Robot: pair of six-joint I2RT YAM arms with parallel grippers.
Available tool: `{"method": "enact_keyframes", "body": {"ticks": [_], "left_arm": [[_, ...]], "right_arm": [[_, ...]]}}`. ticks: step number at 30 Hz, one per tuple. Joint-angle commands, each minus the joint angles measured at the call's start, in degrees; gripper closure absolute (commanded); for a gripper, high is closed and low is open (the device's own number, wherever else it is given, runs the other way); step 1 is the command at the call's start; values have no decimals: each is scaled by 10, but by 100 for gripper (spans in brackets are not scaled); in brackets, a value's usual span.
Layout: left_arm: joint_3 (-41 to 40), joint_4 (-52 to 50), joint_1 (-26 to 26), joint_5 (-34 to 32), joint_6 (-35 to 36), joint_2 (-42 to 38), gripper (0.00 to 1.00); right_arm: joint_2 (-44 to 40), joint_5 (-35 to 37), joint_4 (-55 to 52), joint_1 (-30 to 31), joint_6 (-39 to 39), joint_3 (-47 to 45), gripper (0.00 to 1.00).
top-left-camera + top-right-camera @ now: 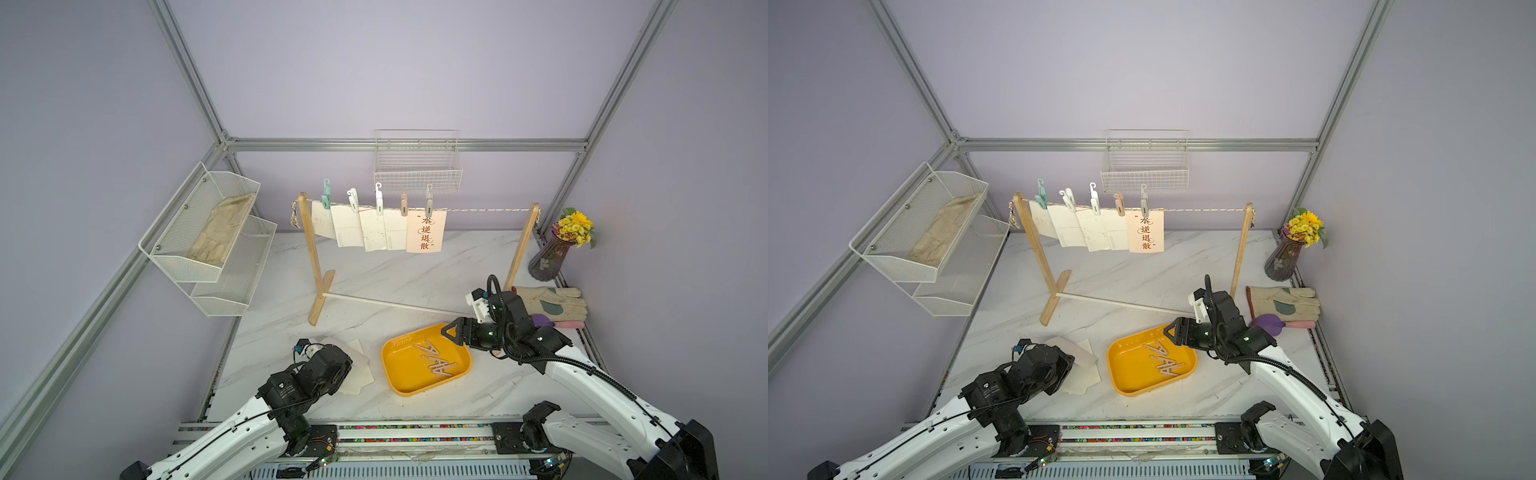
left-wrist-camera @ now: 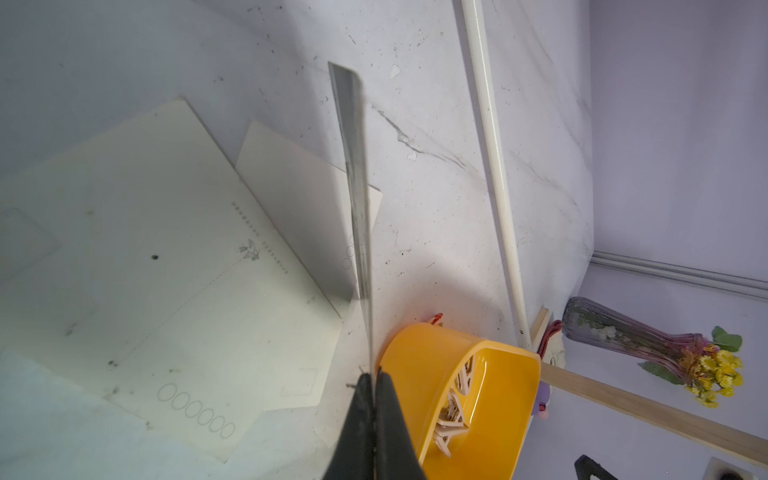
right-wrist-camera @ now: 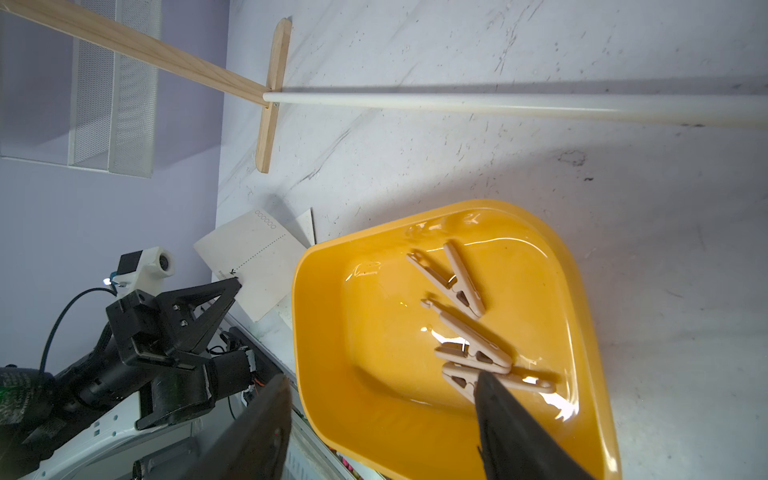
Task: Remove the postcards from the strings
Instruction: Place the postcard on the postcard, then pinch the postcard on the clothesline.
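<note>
Marble tabletop [image 1: 415, 270], yellow tray [image 1: 405, 368] holding wooden clothespins [image 1: 436, 361], right claw [image 3: 380, 376] spread above it, left claw [image 2: 375, 376] pinching a postcard [image 2: 355, 166]

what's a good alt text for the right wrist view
The right gripper, jaws open, is poised over a yellow tray holding wooden clothespins on a marble table. Beside the tray, the left gripper is shut on a cream postcard. Beyond the tray lies the stand's white rod.

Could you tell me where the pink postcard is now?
In both top views, the pink postcard hangs from the string, rightmost of five cards, under a grey clothespin.
</note>
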Motion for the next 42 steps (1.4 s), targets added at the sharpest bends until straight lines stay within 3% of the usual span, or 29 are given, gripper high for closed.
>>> {"method": "enact_keyframes", "body": {"ticks": [1, 10, 14, 17, 25, 28, 30, 33, 36, 42], "left_arm": [[1, 43, 0, -9, -12, 14, 98], [-6, 86, 0, 7, -1, 54, 92], [-5, 81, 1, 16, 4, 55, 67], [14, 37, 1, 12, 6, 49, 53], [108, -83, 1, -6, 78, 29, 44], [159, -77, 2, -33, 195, 31, 40], [191, -15, 2, -44, 335, 40, 34], [245, 103, 3, -2, 581, 75, 25], [307, 151, 3, 34, 741, 134, 17], [319, 352, 3, 92, 913, 195, 9]], "right_arm": [[-3, 3, 10, 3, -7, 8, 29], [3, 7, 19, 2, -10, 16, 29], [2, 6, 18, 2, -10, 19, 29], [1, 6, 18, 2, -9, 21, 29], [1, 20, -5, 3, -12, 56, 26], [-6, 13, -9, 3, -26, 78, 23], [-17, -3, -6, 3, -44, 95, 22], [-31, -23, 1, 2, -66, 129, 22], [-29, -31, 1, 2, -58, 183, 21], [37, -49, -6, 2, 66, 331, 19]]}}
